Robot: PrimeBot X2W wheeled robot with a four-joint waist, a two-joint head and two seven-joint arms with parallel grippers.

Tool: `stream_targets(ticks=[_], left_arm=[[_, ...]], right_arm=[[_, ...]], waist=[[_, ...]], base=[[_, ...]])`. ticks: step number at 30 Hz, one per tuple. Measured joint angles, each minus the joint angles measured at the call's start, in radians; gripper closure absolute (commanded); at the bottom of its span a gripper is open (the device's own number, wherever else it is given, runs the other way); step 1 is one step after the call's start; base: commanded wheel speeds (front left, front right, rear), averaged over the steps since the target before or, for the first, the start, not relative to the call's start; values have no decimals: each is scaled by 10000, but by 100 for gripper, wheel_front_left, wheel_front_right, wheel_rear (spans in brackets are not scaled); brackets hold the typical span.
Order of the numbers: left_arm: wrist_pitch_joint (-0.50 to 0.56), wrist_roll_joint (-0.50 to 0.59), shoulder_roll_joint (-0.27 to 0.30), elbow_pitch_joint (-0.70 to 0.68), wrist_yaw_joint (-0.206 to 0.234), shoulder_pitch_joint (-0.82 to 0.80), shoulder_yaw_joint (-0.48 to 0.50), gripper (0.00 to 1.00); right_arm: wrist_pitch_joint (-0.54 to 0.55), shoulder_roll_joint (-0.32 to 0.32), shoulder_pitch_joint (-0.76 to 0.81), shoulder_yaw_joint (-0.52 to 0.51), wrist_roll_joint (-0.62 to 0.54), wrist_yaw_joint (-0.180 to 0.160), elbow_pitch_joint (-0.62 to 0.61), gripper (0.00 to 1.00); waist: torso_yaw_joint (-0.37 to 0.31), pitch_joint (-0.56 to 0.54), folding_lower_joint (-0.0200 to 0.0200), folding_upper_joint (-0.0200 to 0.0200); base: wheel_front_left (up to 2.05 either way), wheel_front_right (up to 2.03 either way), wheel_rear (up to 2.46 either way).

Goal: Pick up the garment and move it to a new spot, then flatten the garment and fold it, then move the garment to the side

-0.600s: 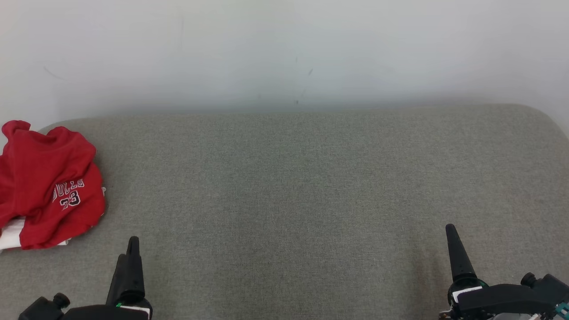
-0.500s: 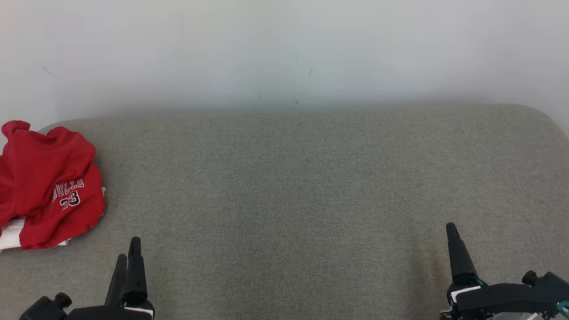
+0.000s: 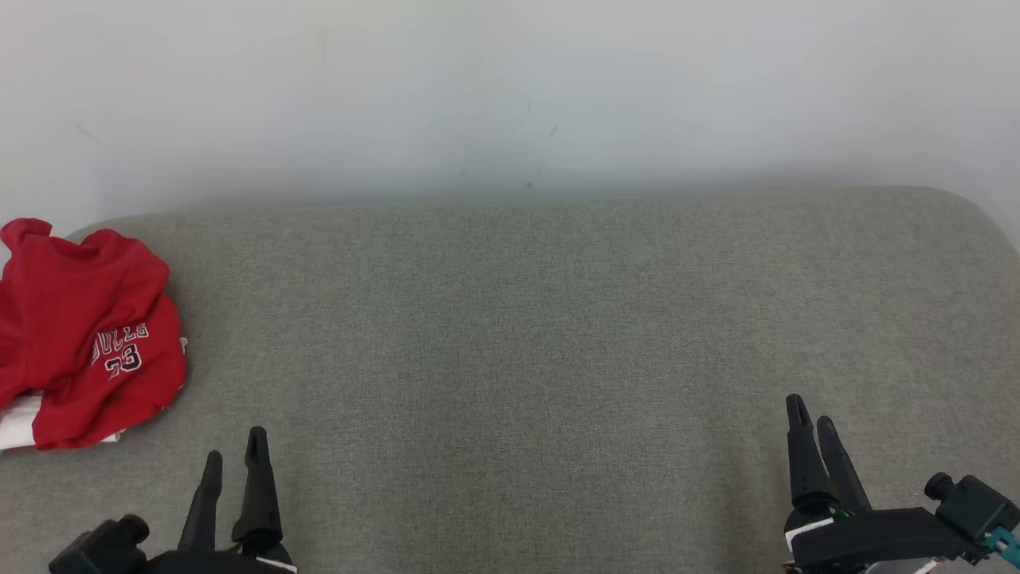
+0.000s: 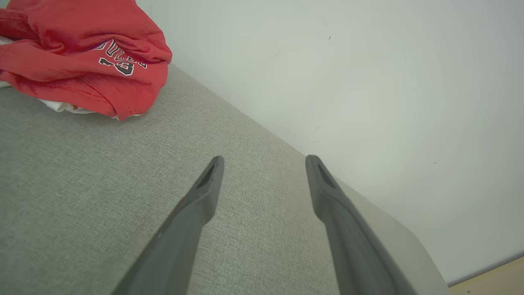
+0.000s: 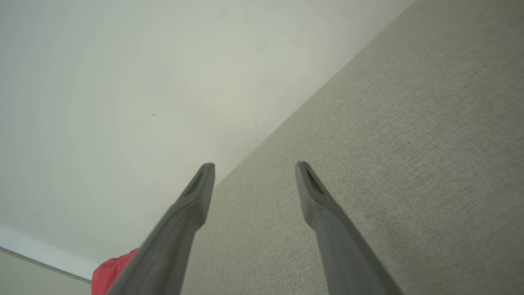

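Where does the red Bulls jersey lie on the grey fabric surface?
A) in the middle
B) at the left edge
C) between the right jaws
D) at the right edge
B: the red Bulls jersey lies crumpled at the left edge of the grey fabric surface.

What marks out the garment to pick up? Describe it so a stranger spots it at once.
Start at the wide grey fabric surface against the pale wall. At its left end lies a crumpled red jersey. Its red cloth with white "BULLS" lettering and a number sets it apart from the white fabric peeking out beneath it.
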Motion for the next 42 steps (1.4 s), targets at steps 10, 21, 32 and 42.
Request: stream_targets(ticks=[10, 21, 32, 42], left_arm=[[-274, 1419, 113, 8, 313, 2, -238, 0], [-575, 2583, 263, -194, 504, 35, -368, 0], [-840, 3622, 359, -293, 633, 124, -462, 0], [-1039, 4334, 426, -328, 658, 152, -497, 0]], right_arm=[[-293, 2, 55, 192, -1498, 4, -71, 0], [-570, 0, 100, 334, -2769, 6, -215, 0], [-836, -2, 111, 464, -3787, 8, -288, 0], [-1045, -4, 153, 568, -4529, 25, -330, 0]], waist=[[-7, 4, 0, 0], [16, -4, 0, 1], [25, -20, 0, 0], [42, 10, 0, 0]], base=[[0, 0, 0], [0, 0, 0], [0, 0, 0], [0, 0, 0]])
